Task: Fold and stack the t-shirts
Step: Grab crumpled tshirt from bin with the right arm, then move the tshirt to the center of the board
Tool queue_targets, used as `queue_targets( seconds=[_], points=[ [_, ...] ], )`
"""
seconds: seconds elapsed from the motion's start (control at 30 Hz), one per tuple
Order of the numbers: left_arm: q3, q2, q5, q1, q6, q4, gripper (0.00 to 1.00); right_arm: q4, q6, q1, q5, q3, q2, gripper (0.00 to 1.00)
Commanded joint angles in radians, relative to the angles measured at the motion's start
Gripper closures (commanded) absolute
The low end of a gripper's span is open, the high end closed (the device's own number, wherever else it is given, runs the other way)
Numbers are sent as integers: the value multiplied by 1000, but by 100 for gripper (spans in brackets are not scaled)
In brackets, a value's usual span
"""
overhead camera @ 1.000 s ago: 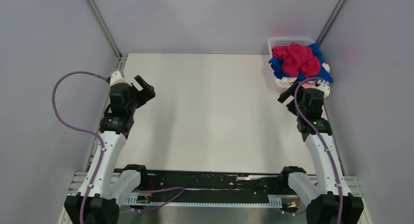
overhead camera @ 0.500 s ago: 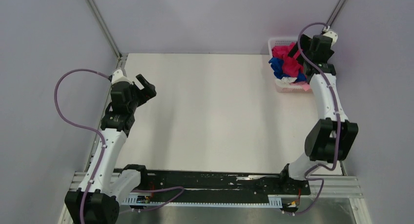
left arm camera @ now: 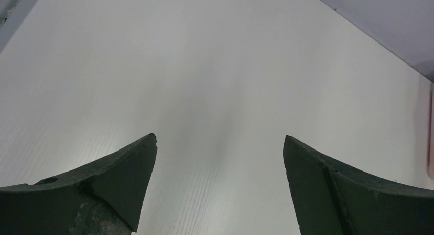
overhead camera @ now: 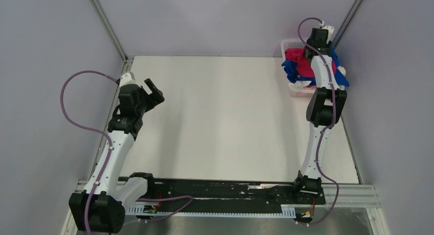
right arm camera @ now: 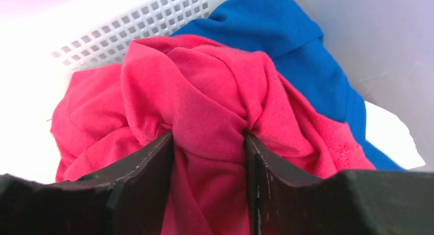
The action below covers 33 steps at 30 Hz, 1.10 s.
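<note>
Walls (overhead camera: 51,66) ring the white table (overhead camera: 230,117); left tool (left arm camera: 219,137) gapes, right tool (right arm camera: 209,137) clamps magenta t-shirt (right arm camera: 204,81).

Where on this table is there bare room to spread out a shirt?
The white table is bare from the left gripper across to the right arm. Only the far-right corner is crowded: the basket overflows with t-shirts, and the right gripper pinches the magenta-red t-shirt.
</note>
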Motion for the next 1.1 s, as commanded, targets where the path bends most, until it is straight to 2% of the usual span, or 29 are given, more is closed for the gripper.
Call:
queue_targets(
  seconds=[0.0,0.07,0.1,0.27,0.4,0.5,0.73,0.83,0.97,1.07],
  points=[
    [39,-8,-35,4,2,3,0,92,-33,-5,90,125,27,62],
    [47,-8,-36,4,-5,0,0,195,-43,-5,72,86,-9,91],
    [51,-9,-36,4,-9,1,0,236,-38,-5,70,60,-34,99],
    [53,-28,-41,4,-11,6,0,412,-63,-5,30,-13,-172,100],
    [30,-64,-15,4,10,48,0,476,-109,-5,16,45,-238,100],
    [1,-92,-4,4,15,80,0,480,-94,-1,-56,88,-301,100],
    [-8,-137,7,4,0,79,0,458,101,20,-422,9,-526,100],
    [-1,-140,-14,3,-16,48,0,436,134,57,-573,-25,-610,100],
    [-2,-141,-33,3,-32,25,0,400,182,158,-772,-76,-678,98],
    [2,-144,-22,4,-32,9,0,390,160,284,-888,-95,-706,96]
  ],
)
